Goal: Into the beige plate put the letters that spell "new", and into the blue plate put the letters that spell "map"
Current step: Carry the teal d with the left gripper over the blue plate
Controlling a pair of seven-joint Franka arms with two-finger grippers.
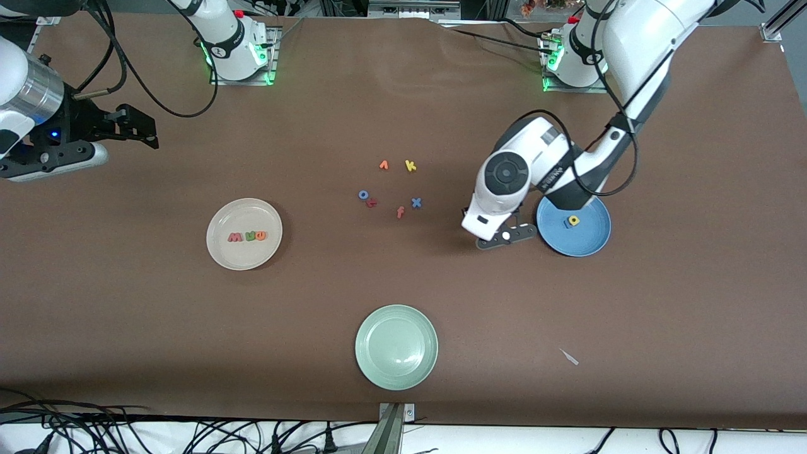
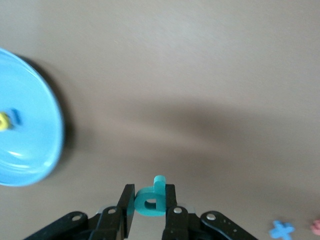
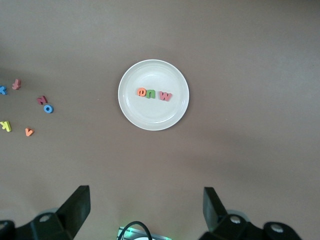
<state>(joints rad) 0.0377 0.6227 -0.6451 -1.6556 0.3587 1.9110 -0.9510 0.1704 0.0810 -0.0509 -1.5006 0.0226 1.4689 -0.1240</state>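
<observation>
Blue plate [image 1: 589, 243] is the target that matters now, and it sits just beside the left gripper [image 1: 507, 236], toward the left arm's end of the table, already carrying the yellow a [image 1: 573, 221] with the blue m [image 2: 15, 116] touching it. The beige plate [image 1: 220, 249] lies well apart from that gripper, under the right wrist camera's gaze, and looks finished, with the orange e [image 3: 142, 92], green n [image 3: 150, 93] and salmon-red w [image 3: 165, 96] lined up in its middle. The right gripper [image 3: 145, 210] waits with its jaws spread wide and empty, up over the right arm's end of the table. The left gripper is clamped narrowly on the teal p [image 2: 151, 199], pinched upright at the very tips of its fingers [image 2: 129, 207], hanging over bare cloth just short of the plate's rim. That shallow hold is the main risk, I judge: so little foam sits between the pads that a quick swing could twist or shed the letter. Releasing too early would drop it on the cloth; releasing over the rim could let it bounce out. Coming in low could nudge the plate or scatter the two letters inside. Leftover letters such as the blue x [image 2: 281, 230] lie close to the gripper too, though away from the plate.
</observation>
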